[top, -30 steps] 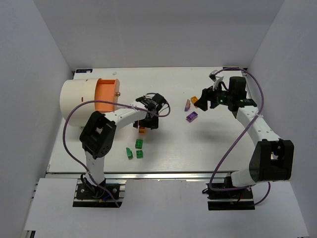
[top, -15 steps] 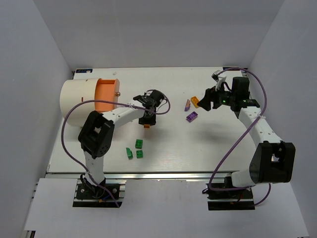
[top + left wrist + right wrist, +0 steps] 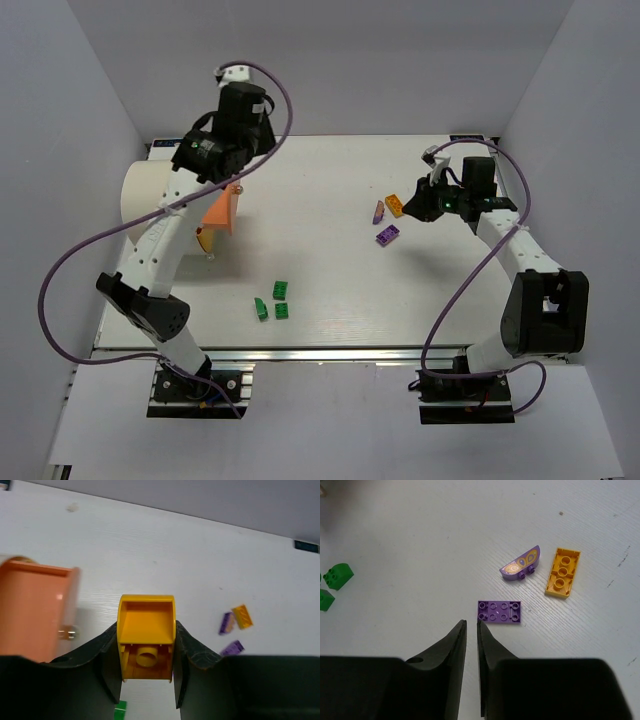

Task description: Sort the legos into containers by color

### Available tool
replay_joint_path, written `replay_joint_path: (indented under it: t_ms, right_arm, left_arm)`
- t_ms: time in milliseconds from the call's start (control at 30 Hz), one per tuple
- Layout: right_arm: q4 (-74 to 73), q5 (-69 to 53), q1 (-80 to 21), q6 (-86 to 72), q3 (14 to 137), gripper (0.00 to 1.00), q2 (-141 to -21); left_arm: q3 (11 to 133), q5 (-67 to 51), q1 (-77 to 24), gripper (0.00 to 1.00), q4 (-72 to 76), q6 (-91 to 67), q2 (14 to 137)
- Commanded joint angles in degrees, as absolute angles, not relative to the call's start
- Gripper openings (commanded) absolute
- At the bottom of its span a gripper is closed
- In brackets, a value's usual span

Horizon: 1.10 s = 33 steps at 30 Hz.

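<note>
Sorting looks barely begun | near: three green studded plastic bricks [image 3: 282,290] loose on white table [image 3: 330,280] | mid right: right gripper [image 3: 471,630] nearly closed, empty, over flat purple brick [image 3: 499,612]; curved purple brick [image 3: 521,565] and flat orange brick [image 3: 562,573] beyond | far left: left gripper [image 3: 146,650] clamped on orange-yellow brick [image 3: 146,622], beside orange drawer [image 3: 35,610] of cream cylindrical drum [image 3: 140,185]; nothing seen between.

White wood-grain table [image 3: 340,290], a few faint scuffs. Pale grey walls [image 3: 320,60] on three sides. Metal rail [image 3: 330,353] along near edge; white board [image 3: 330,420] below it.
</note>
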<state>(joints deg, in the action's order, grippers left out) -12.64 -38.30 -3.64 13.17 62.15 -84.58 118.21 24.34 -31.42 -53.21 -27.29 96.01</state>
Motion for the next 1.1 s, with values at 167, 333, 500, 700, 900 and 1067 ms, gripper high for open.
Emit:
replay_joint_path:
  t_ms: [167,333,500,700,900,1067]
  right_arm:
    - [-12.39,-38.94,-4.13,13.62,65.39,0.22,-85.69]
    - [-12.66,-38.58,-4.31,13.80,65.39,0.28,-85.78]
    - [-13.01,-37.71,-4.22,14.33,65.65,0.34,-86.04]
    - [-13.53,-37.62,-4.30,15.03,66.35,0.43,-87.10]
    - [-13.88,-37.53,-4.31,15.73,67.94,0.56,-88.50]
    - [-14.50,-34.73,-4.65,16.61,69.96,0.56,-90.44]
  left_arm:
    - [120.32,29.71,-21.98,0.14,-63.90,-22.07,97.03]
    - [119.45,29.09,-18.90,0.14,-63.19,-19.96,98.35]
    - [114.97,28.39,-16.79,0.18,-63.02,-19.95,98.17]
    - [110.66,27.07,-14.94,0.64,-61.53,-20.30,95.89]
    - [113.64,26.54,-14.94,0.79,-62.49,-20.48,96.59]
    - [118.73,25.14,-14.94,0.70,-63.98,-20.83,96.68]
